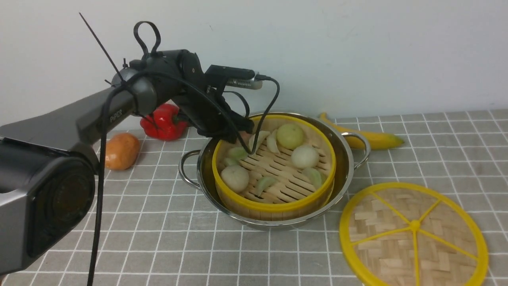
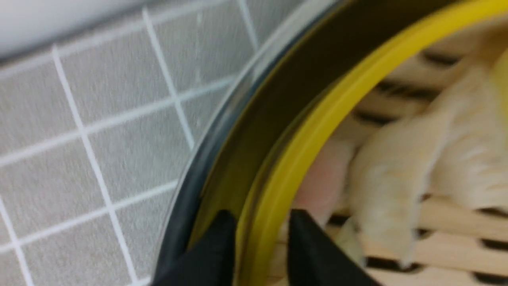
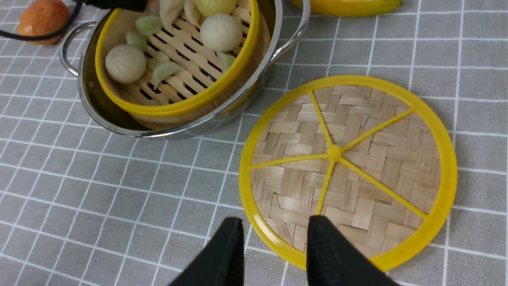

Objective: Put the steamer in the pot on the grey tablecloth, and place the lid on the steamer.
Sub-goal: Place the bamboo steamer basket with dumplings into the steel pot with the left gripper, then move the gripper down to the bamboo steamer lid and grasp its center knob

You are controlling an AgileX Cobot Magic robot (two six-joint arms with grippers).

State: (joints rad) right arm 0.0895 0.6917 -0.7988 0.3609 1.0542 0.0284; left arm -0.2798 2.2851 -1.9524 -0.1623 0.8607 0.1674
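The steamer (image 1: 274, 204), holding pale buns and dumplings, sits inside the shiny pot (image 1: 345, 174) on the grey tablecloth (image 1: 178, 246). My left gripper (image 1: 238, 139) is at the steamer's far-left rim. In the left wrist view its black fingers straddle the yellow rim (image 2: 317, 115), one inside and one outside, and the left gripper (image 2: 262, 222) stands slightly open around it. The lid (image 1: 412, 234) lies flat on the cloth, right of the pot. My right gripper (image 3: 274, 238) hovers open high above the table, short of the lid (image 3: 349, 159), holding nothing. The right arm is outside the front view.
A red pepper (image 1: 164, 121) and an orange round fruit (image 1: 121, 151) lie behind and left of the pot. A banana (image 1: 373, 137) lies behind it on the right, close to the white wall. The pot's loop handles (image 1: 184, 171) stick out to both sides.
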